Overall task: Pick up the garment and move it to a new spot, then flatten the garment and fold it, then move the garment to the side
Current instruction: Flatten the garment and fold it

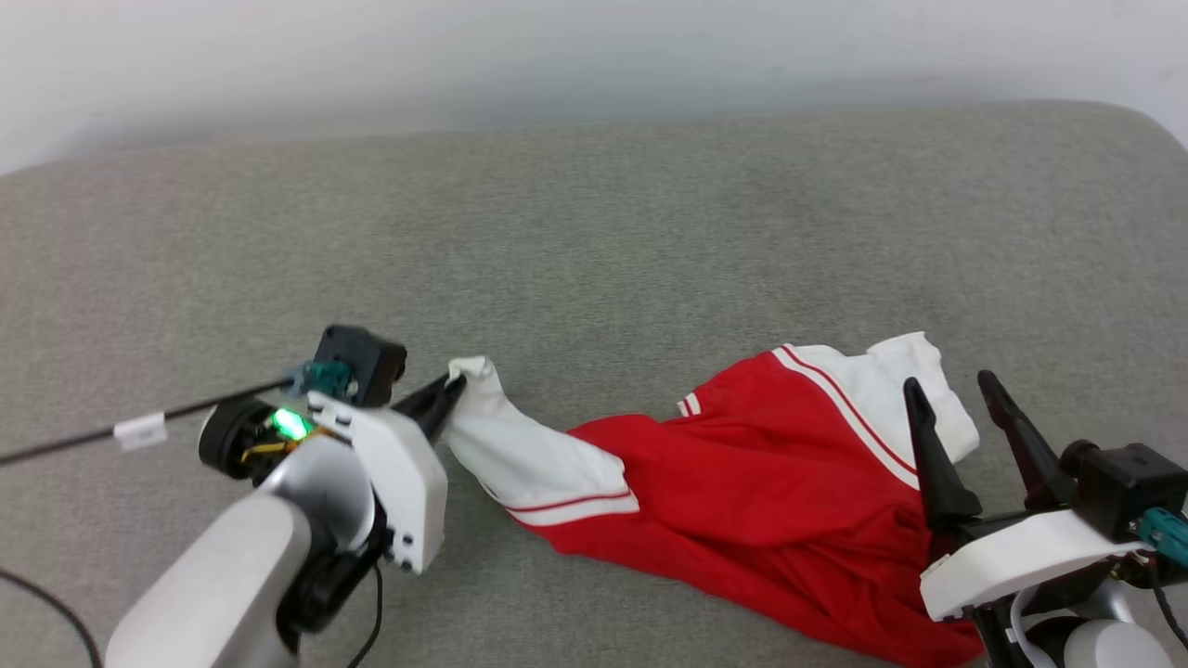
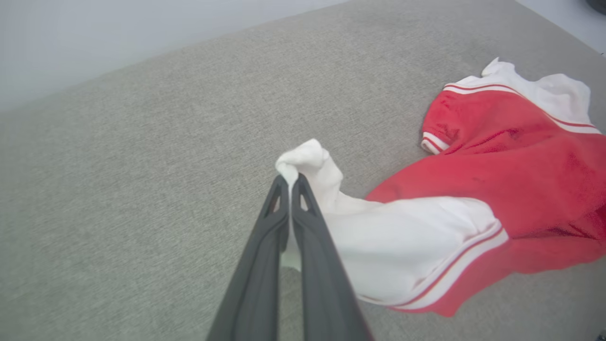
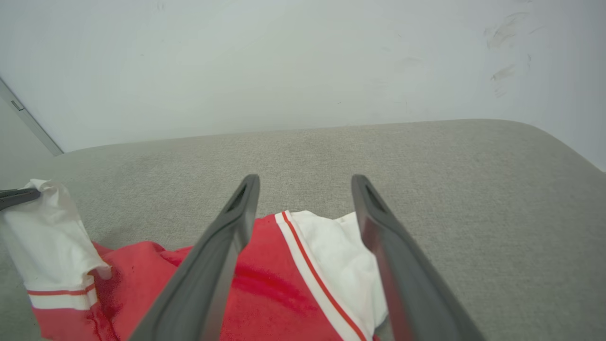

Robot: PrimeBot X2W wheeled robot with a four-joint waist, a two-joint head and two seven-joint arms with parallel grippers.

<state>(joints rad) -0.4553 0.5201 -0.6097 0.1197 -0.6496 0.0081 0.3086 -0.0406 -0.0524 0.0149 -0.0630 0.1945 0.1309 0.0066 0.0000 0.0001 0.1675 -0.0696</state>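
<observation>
red shirt (image 1: 742, 482) looks mid-flattening: left jaws pinch one sleeve (image 2: 402, 237) by its tip, right jaws, spread, likely must grip the other sleeve (image 1: 863, 380).

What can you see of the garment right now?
The garment is a soft red shirt with white short sleeves edged by red stripes, no lettering showing. It lies crumpled on the grey fabric surface. The left claw pinches one sleeve's tip, drawn out sideways; the open right claw stands over the other sleeve.
</observation>
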